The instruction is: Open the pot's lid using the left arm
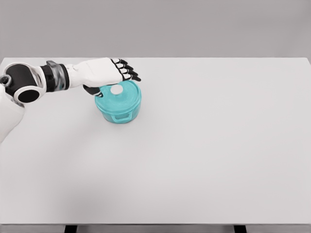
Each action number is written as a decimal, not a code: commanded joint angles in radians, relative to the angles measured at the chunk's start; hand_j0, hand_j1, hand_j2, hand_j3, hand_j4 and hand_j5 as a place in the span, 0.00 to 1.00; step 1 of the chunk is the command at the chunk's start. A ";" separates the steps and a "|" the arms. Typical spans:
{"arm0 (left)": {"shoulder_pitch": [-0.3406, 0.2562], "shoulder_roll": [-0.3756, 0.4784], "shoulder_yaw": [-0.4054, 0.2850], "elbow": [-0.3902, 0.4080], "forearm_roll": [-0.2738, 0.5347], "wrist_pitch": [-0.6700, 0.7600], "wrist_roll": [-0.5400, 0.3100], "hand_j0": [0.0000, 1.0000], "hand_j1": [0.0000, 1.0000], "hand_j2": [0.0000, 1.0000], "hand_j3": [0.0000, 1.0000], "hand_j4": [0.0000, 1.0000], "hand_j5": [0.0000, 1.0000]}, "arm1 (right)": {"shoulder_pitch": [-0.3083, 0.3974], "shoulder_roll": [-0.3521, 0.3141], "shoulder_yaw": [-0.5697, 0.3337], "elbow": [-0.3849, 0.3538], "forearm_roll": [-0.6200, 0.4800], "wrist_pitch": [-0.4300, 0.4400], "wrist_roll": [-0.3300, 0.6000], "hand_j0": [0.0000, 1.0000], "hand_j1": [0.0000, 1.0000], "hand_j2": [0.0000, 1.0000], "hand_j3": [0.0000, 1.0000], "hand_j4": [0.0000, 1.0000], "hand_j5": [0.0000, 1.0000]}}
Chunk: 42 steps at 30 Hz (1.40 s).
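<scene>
Lining up on the pot lid

My left hand (108, 73) hovers over the lid (118, 95), fingers looking open, to reach its knob (116, 90).

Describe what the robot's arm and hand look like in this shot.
The left arm has glossy white shells, with black rounded joint sections and a grey metallic ring at the wrist. The left hand has a white back and black segmented fingers. No cables or markings show. The right arm is out of view.

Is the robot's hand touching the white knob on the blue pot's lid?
Cannot tell. In the head view, the left hand overlaps the lid beside the knob; no plain contact or gap shows.
</scene>
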<state>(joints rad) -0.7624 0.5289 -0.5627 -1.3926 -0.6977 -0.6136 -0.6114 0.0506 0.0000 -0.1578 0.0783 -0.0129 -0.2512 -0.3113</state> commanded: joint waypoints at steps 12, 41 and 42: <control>0.002 0.006 -0.016 -0.009 0.004 0.003 0.001 1.00 1.00 1.00 1.00 1.00 1.00 | 0.000 0.000 0.000 0.000 -0.001 0.000 0.000 1.00 1.00 1.00 1.00 1.00 1.00; 0.003 0.005 -0.025 -0.002 0.000 0.003 0.001 0.81 0.81 0.81 0.81 0.81 0.81 | 0.000 0.000 0.000 0.000 -0.001 0.000 0.000 1.00 1.00 1.00 1.00 1.00 1.00; 0.003 0.005 -0.028 -0.002 0.000 0.003 0.001 0.81 0.81 0.81 0.81 0.81 0.81 | 0.000 0.000 0.000 0.000 -0.001 0.000 0.000 1.00 1.00 1.00 1.00 1.00 1.00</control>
<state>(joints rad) -0.7593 0.5332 -0.5895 -1.3964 -0.7020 -0.6135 -0.6114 0.0506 0.0000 -0.1577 0.0783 -0.0129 -0.2512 -0.3113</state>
